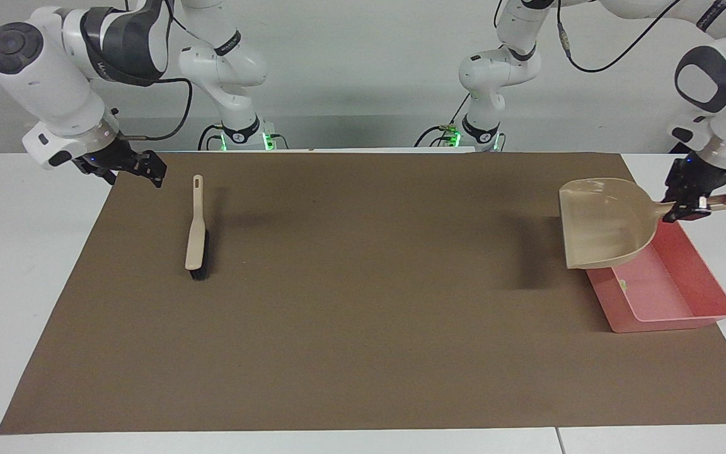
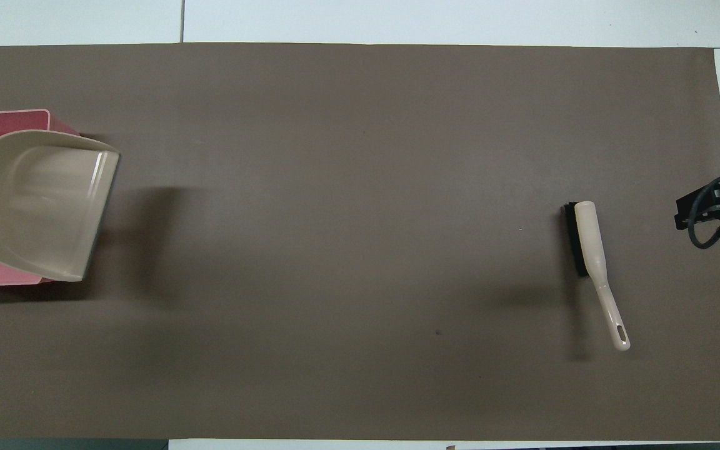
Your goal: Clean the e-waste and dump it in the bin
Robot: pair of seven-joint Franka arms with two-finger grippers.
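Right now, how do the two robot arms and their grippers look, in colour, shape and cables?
Both arms are glossy white with rounded segments and dark grey joint caps. Thin black cables loop along them. Green lights glow at both bases. The right gripper and the left gripper are small, black and two-fingered; a tiny blue light shows on the left wrist.

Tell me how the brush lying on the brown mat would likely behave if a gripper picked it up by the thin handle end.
The brush looks like stiff plastic, so it probably would not flex. Its bristle head is bulkier than the handle, so it may droop head-down. The handle seems smooth and narrow, perhaps slippery.
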